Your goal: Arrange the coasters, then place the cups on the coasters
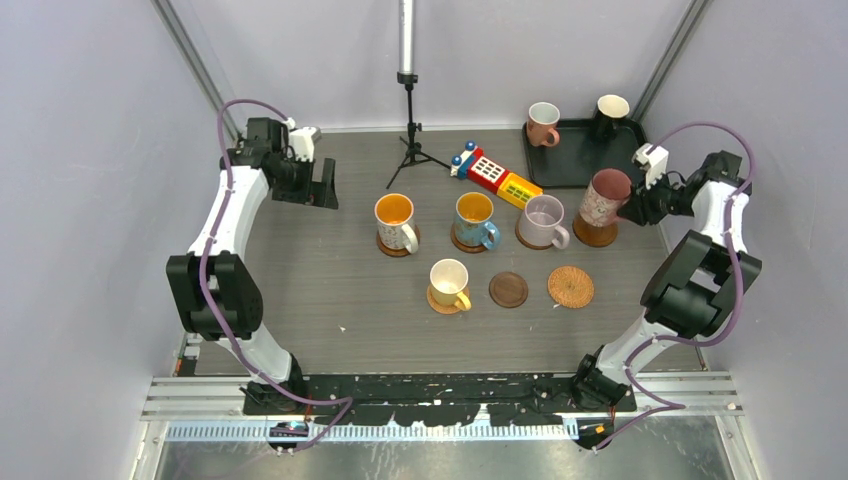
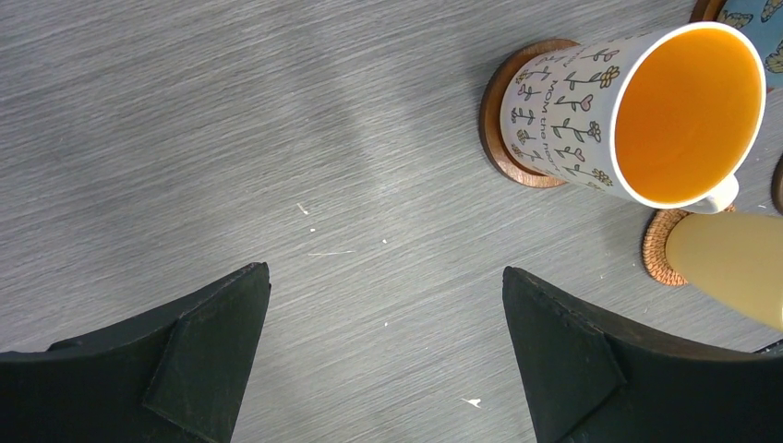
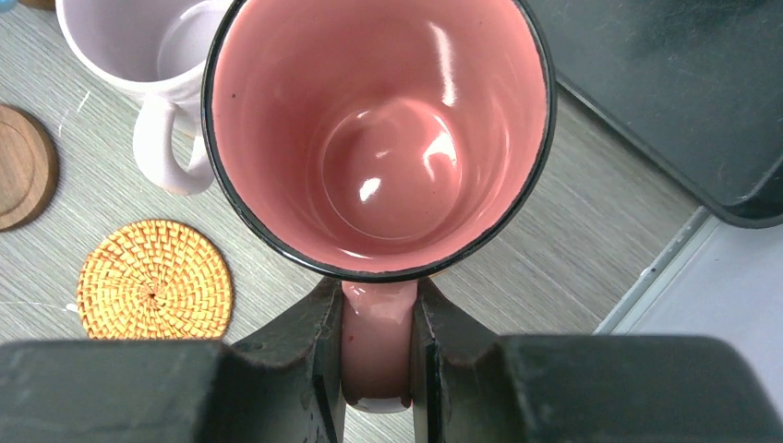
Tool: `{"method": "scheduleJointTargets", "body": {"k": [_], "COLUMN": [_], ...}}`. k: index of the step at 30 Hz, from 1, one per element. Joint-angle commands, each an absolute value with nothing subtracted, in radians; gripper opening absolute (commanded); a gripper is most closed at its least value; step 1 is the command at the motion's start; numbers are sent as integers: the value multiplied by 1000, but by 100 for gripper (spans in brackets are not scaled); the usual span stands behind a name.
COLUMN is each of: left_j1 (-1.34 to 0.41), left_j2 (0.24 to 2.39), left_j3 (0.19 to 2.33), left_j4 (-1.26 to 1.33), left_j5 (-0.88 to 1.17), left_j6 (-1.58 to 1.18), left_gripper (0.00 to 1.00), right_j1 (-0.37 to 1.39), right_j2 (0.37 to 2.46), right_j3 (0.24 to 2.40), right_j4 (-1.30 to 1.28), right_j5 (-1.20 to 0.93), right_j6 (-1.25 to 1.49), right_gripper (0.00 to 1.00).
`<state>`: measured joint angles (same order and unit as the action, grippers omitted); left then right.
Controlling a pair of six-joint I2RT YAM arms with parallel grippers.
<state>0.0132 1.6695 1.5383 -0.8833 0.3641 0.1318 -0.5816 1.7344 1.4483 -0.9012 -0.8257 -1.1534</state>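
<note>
My right gripper [image 3: 379, 295] is shut on the handle of a pink cup [image 3: 379, 138], which stands upright over a brown coaster [image 1: 595, 235]; whether it rests on it I cannot tell. White patterned [image 1: 395, 222], blue [image 1: 474, 218], lavender [image 1: 543, 220] and yellow [image 1: 450, 282] cups each sit on a coaster. A dark coaster [image 1: 508, 289] and a woven coaster [image 1: 570, 286] lie bare. My left gripper [image 2: 386, 272] hangs open over bare table at the far left, away from the white cup [image 2: 572, 120].
A black tray [image 1: 585, 165] at the back right holds a pink mug [image 1: 543, 123] and a black mug [image 1: 611, 110]. A red-yellow toy block [image 1: 495, 175] lies beside it. A small tripod [image 1: 410, 140] stands at the back centre.
</note>
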Motion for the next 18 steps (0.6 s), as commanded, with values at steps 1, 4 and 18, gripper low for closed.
{"method": "scheduleJointTargets", "body": {"k": [1,4,18], "left_j1": [9,9,9], "left_j2": [1644,1650,1649], "left_j3": [1573,1579,1583], "left_j4": [-880,-882,-891], "left_j5": [352,348,321], "left_j6": [127,125,123], "left_gripper": [100,100,100], "right_j1": [-586,-586,-586], "right_j2": [1700,1701,1679], "right_j3": [1405,1372,1260], "right_j4": [-803,-744,-555], "right_j5": [-880,-869,-828], "right_j6": [-1183,-1147,-1027], "right_gripper": [0,0,0]}}
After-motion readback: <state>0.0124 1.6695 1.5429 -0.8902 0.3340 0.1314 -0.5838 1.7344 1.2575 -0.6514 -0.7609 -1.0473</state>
